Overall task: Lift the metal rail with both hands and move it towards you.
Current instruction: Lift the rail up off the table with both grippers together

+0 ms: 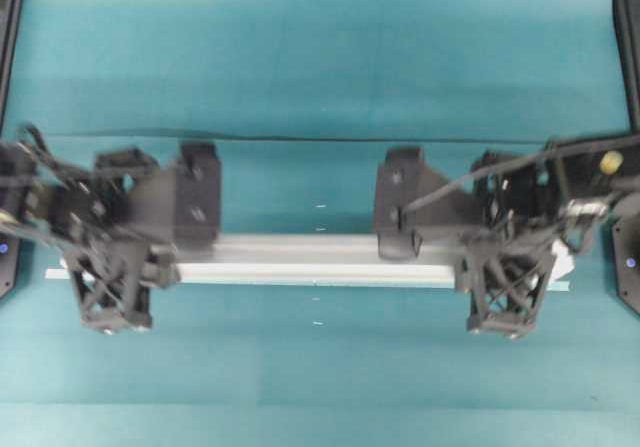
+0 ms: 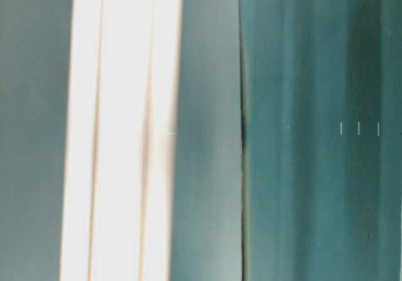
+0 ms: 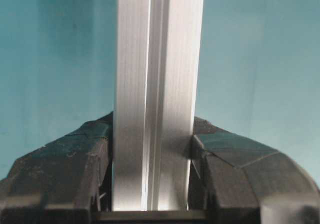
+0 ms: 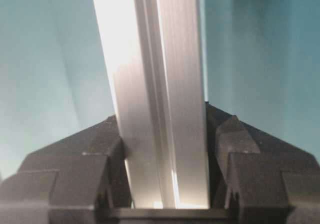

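The metal rail (image 1: pixel 310 252) is a silver grooved bar lying crosswise in the overhead view. My left gripper (image 1: pixel 172 257) is shut on it near its left end and my right gripper (image 1: pixel 455 259) near its right end. In the left wrist view the rail (image 3: pixel 155 83) runs straight away from the left gripper (image 3: pixel 152 184), with both black fingers (image 3: pixel 65 174) pressed to its sides. In the right wrist view the rail (image 4: pixel 155 83) leans slightly left inside the right gripper (image 4: pixel 165 169). The rail is off the table. A blurred bright band (image 2: pixel 122 130) fills the table-level view's left.
A thin pale tape strip (image 1: pixel 300 282) lies on the teal table (image 1: pixel 320 67) just in front of the rail and reaches past both its ends. Black arm bases (image 1: pixel 628 267) stand at the left and right edges. A cloth seam (image 1: pixel 300 139) runs behind the grippers.
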You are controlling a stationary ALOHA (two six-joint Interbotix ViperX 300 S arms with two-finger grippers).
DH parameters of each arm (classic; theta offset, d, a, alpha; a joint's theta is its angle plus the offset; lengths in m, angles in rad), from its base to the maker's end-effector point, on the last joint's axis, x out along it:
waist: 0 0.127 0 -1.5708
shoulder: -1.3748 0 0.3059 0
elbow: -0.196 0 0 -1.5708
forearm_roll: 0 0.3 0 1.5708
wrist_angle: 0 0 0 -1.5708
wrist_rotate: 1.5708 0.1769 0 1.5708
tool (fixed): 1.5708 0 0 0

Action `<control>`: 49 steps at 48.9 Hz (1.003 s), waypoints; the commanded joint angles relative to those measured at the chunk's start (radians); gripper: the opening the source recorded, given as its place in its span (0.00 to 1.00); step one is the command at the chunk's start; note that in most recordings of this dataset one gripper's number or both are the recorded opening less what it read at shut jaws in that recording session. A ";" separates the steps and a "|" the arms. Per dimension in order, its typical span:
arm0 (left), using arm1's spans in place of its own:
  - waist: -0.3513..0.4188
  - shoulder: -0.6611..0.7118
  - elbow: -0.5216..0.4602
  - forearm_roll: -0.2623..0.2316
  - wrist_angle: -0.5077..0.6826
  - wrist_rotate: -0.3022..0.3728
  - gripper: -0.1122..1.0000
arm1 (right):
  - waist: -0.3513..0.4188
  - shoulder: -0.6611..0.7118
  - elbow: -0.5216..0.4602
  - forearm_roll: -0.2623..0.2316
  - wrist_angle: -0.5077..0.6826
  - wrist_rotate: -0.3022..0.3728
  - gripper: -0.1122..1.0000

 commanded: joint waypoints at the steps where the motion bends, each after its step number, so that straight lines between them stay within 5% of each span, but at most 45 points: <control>1: 0.026 -0.040 -0.069 -0.002 0.017 -0.009 0.36 | -0.018 -0.008 -0.077 0.008 0.051 0.017 0.44; 21: 0.058 -0.017 -0.298 -0.002 0.328 -0.014 0.36 | -0.032 0.005 -0.333 0.011 0.296 0.089 0.44; 49: 0.074 0.009 -0.351 -0.002 0.433 -0.006 0.36 | -0.052 0.000 -0.321 0.009 0.293 0.084 0.44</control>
